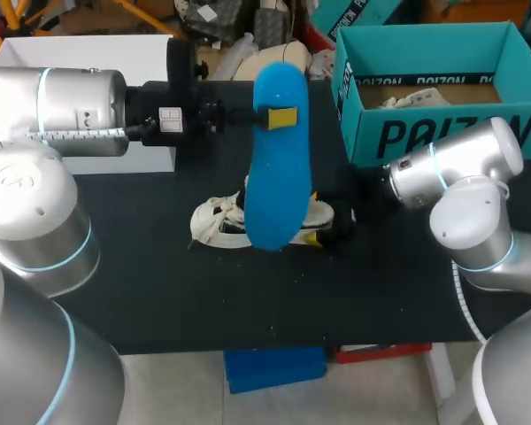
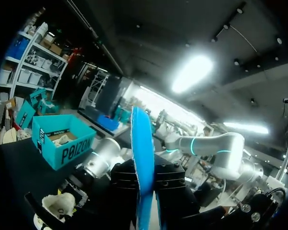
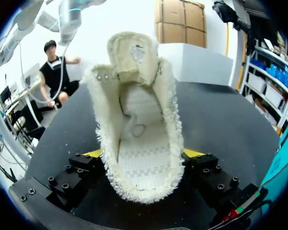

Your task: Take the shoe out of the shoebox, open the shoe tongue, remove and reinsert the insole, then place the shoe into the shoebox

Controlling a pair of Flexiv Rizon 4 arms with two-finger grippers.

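A blue insole (image 1: 279,168) hangs upright above the middle of the table, pinched near its top by my left gripper (image 1: 281,117). In the left wrist view the insole (image 2: 143,158) stands edge-on between the shut fingers. Beneath it a white fuzzy shoe (image 1: 219,221) lies on the black table. My right gripper (image 1: 323,226) holds the shoe by its heel end. In the right wrist view the shoe (image 3: 139,143) sits between both yellow-tipped fingers (image 3: 93,153), its tongue folded back and its inside bare. The teal shoebox (image 1: 442,133) stands open at the back right.
A white box (image 1: 88,53) stands at the back left behind my left arm. The shoebox (image 2: 62,141) holds another white shoe. Bare black tabletop (image 1: 248,301) lies in front of the shoe.
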